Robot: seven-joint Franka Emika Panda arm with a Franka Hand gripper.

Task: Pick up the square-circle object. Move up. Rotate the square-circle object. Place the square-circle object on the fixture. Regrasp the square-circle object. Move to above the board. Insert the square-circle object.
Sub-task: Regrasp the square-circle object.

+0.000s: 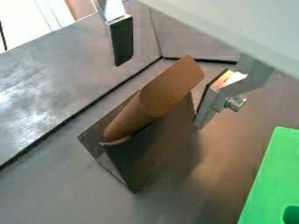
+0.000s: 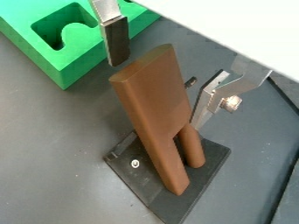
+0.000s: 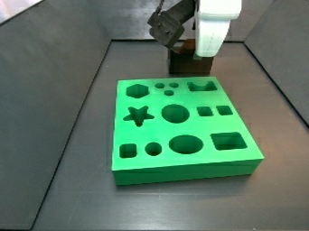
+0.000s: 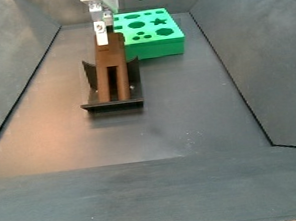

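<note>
Square-circle object point(image 2: 158, 122) upright, open end effector point(image 2: 163, 66) astride.

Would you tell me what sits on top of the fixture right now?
The square-circle object stands leaning on the fixture, prongs down. The open gripper straddles its upper end. Where the prongs meet the fixture is visible in a wrist view.

The surface point(image 4: 178, 109) is a dark grey, faintly scuffed floor with low walls sloping up on its sides. Two things lie directly on it. The board point(image 4: 150, 34) sits flat at the upper middle of a side view, its cutout holes facing up; in a side view point(image 3: 182, 126) it fills the centre. The fixture point(image 4: 109, 87) stands on its base plate at the left centre, near the board but apart. The gripper point(image 4: 100, 29) hangs above the fixture, off the surface.
</note>
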